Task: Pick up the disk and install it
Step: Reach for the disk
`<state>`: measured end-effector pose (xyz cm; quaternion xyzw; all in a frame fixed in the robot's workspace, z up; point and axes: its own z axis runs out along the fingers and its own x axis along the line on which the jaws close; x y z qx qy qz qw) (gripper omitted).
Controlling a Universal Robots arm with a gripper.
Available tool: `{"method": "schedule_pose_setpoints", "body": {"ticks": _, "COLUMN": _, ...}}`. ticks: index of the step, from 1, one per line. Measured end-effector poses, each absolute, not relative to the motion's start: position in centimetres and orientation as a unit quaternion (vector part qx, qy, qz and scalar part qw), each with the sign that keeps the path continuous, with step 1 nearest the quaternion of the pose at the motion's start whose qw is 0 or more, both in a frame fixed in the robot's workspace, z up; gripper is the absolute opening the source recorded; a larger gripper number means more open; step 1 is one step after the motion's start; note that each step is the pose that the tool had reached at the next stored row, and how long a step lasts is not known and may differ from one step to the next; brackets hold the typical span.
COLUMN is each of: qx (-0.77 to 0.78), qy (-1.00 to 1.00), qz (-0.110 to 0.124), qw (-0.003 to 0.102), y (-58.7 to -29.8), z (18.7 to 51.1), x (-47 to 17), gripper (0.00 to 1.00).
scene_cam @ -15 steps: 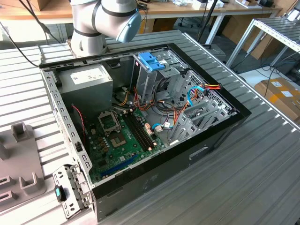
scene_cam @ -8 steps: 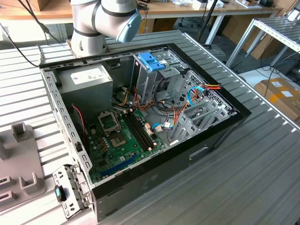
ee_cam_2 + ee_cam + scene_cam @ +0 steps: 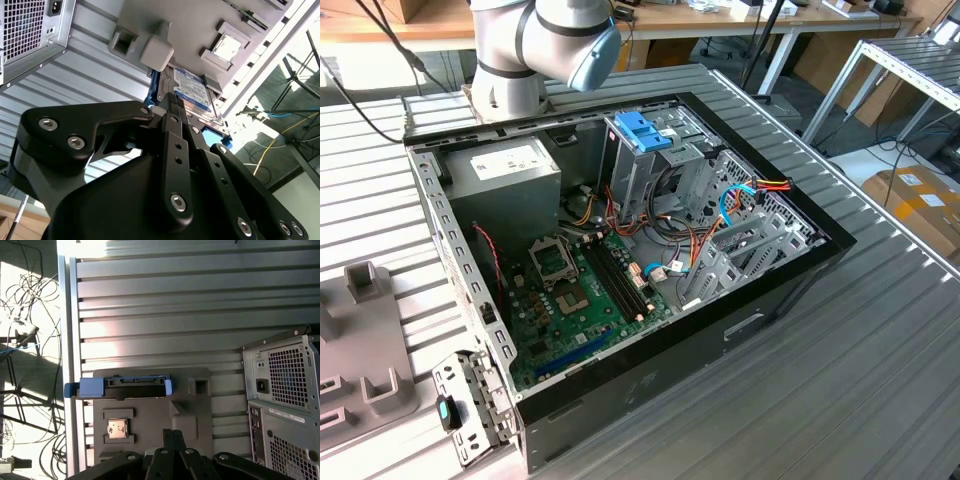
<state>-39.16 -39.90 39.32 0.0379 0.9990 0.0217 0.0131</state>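
**Second wrist view: hand lined up short of the disk**

The disk (image 3: 192, 86) stands on edge in a slot of the grey holder (image 3: 145, 20). Its label face is exposed and its blue rails (image 3: 92, 387) sit at either end. A processor chip (image 3: 117, 429) occupies a separate pocket of the same holder. The holder lies on the ribbed worktop (image 3: 150, 315), beside the rear of the computer case (image 3: 280, 390).

The hand (image 3: 172, 436) has its fingers together with nothing between them. It hangs over the holder, near the disk but not clamped on it.

Judged procedure for the pick:

1. Part the fingers wider than the thickness of the disk before any contact. With the fingers together, the hand would land on the upper edge.
2. Centre the hand along the length of the disk, between the two rails.
3. Place the pads on the flat metal faces. Avoid the rails and the connector edge, which look likely to flex or slip.
4. Keep the fingers parallel to the faces of the disk. A tilted grip could jam the disk in its slot.
5. Keep clear of the raised grey blocks of the holder just beside the disk.
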Motion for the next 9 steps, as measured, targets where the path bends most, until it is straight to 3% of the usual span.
{"method": "schedule_pose_setpoints", "body": {"ticks": 9, "qx": 0.038, "qy": 0.999, "qz": 0.022, "qw": 0.013, "y": -39.9, "z": 39.32, "x": -39.56, "gripper": 0.11}}
